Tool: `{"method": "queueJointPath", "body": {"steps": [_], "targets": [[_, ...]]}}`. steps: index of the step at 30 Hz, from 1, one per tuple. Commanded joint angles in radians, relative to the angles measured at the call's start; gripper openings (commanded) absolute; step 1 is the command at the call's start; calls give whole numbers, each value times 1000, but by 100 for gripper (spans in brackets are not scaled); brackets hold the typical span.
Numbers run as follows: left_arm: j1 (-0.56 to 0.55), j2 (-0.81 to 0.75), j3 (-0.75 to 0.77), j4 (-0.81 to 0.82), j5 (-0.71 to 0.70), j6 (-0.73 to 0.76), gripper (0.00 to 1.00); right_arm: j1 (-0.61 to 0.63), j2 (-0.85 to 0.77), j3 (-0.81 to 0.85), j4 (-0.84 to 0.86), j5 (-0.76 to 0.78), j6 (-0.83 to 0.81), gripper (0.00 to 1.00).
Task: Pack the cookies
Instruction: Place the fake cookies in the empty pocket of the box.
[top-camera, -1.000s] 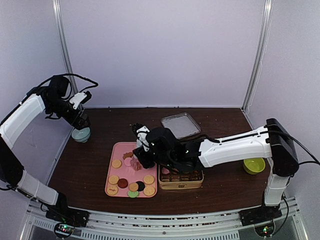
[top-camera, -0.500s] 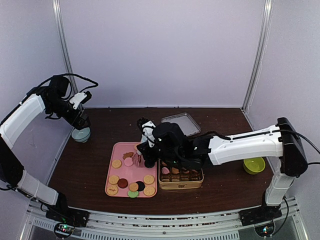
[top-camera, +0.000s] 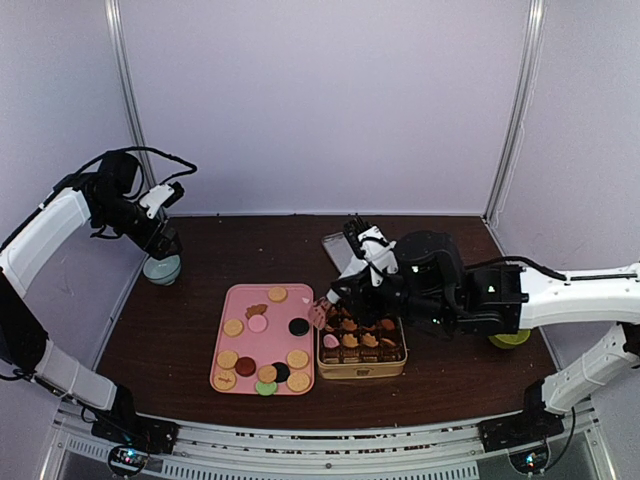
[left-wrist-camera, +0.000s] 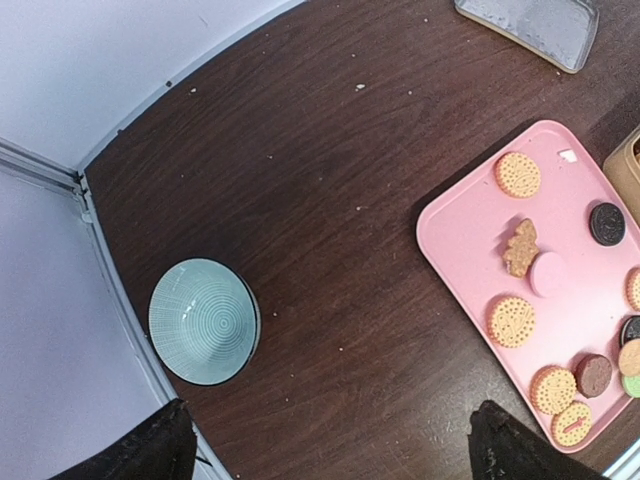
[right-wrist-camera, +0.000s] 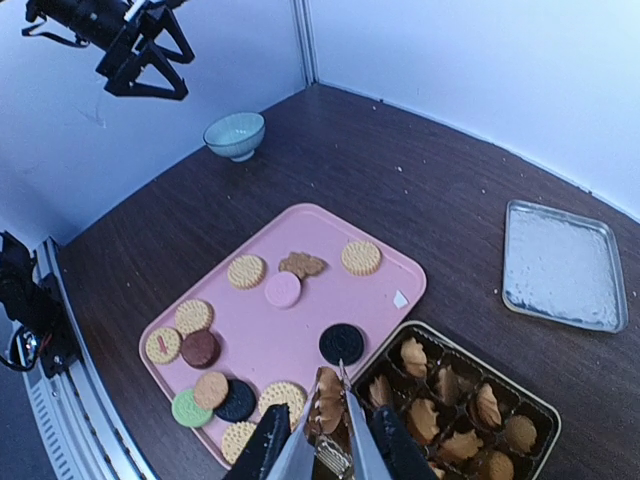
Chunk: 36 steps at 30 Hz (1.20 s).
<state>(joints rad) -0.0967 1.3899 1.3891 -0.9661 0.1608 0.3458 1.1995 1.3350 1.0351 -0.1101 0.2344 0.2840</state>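
Note:
The cookies (right-wrist-camera: 246, 271) lie scattered on a pink tray (top-camera: 275, 342): round tan ones, a pink one (top-camera: 258, 323), two black ones (top-camera: 298, 326), a green one (right-wrist-camera: 192, 408). More tan pieces fill the cups of the gold tin (top-camera: 361, 372). My right gripper (right-wrist-camera: 328, 422) hangs over the tray's edge next to the tin and is shut on a tan cookie (right-wrist-camera: 328, 398). In the top view the right gripper (top-camera: 322, 314) is at the tin's left rim. My left gripper (left-wrist-camera: 330, 455) stands open, high above bare table beside the teal bowl (left-wrist-camera: 203, 321).
The tin's grey lid (right-wrist-camera: 560, 265) lies behind the tin. A teal bowl (top-camera: 162, 269) sits at the far left, a yellow-green bowl (top-camera: 510, 335) at the right behind my right arm. The tray (left-wrist-camera: 470, 250) reaches the right of the left wrist view.
My right arm has swung right from over the middle of the tray to the tin's left edge, closing on a cookie. The left arm has not moved.

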Motion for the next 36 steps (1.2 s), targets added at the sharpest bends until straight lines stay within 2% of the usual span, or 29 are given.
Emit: {"method": "queueJointPath", "body": {"steps": [1, 14, 17, 20, 24, 30, 36], "targets": [[7, 15, 5, 15, 24, 5, 98, 12, -61, -47, -67, 35, 41, 6], [7, 14, 9, 7, 36, 5, 98, 41, -15, -46, -66, 27, 50, 8], [8, 13, 5, 7, 40, 5, 98, 41, -10, -53, -65, 27, 55, 15], [8, 13, 5, 7, 43, 5, 98, 41, -8, -57, -63, 29, 59, 25], [7, 12, 5, 7, 42, 6, 98, 41, -13, -55, -56, 28, 61, 32], [8, 12, 2, 7, 40, 7, 98, 41, -17, -46, -61, 28, 58, 33], [7, 9, -1, 7, 39, 9, 98, 41, -37, -36, -63, 36, 56, 30]]}}
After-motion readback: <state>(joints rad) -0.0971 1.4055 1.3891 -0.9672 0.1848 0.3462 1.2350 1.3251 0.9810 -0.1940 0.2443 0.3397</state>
